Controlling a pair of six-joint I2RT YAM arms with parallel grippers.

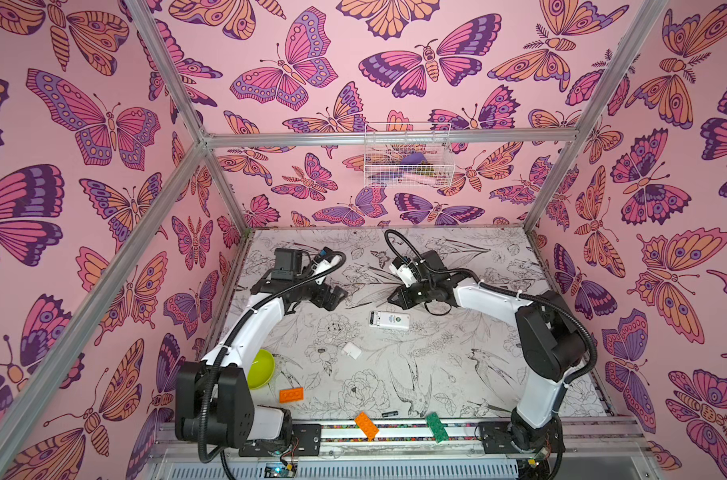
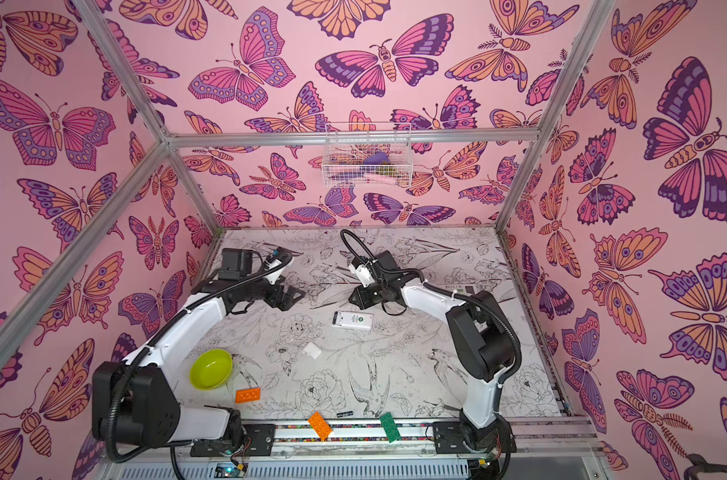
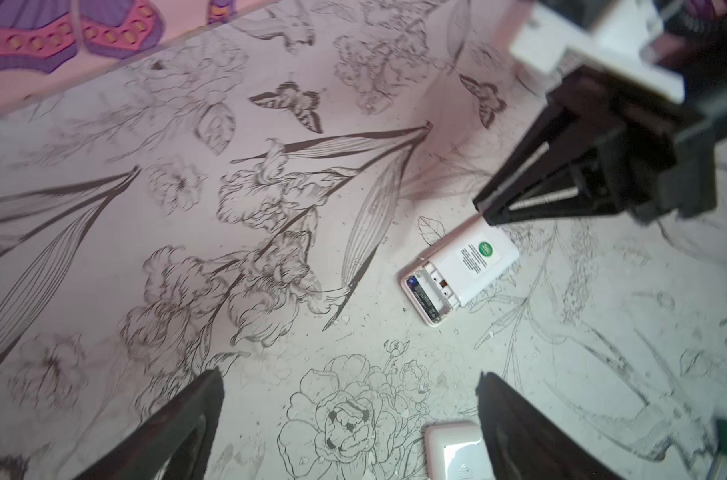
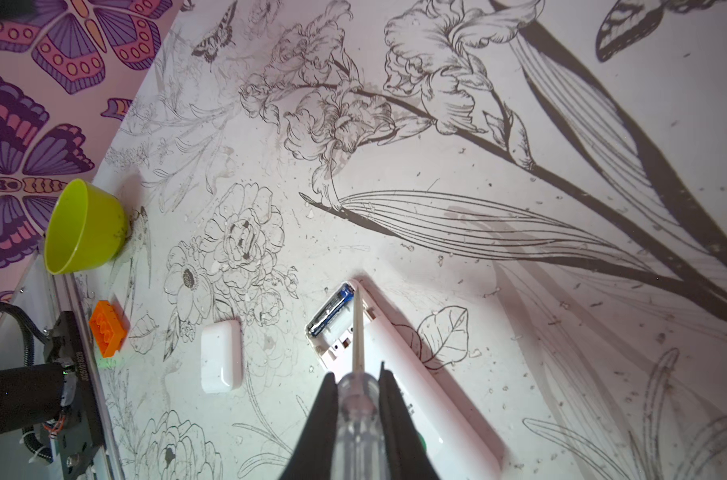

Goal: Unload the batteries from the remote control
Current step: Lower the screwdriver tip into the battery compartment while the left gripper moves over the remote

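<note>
My right end effector (image 4: 357, 374) is clamped on a clear-handled tool (image 4: 358, 332). The tool's tip is over the open bay of the remote (image 4: 424, 390), just beside a blue-and-black battery (image 4: 330, 311) lying inside. My left end effector (image 3: 349, 374) hangs spread wide, off to the remote's side. The flower-printed worktop (image 1: 436, 374) sits within pink butterfly walls (image 1: 83, 208).

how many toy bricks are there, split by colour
orange bricks: 2
green brick: 1
total: 3
</note>
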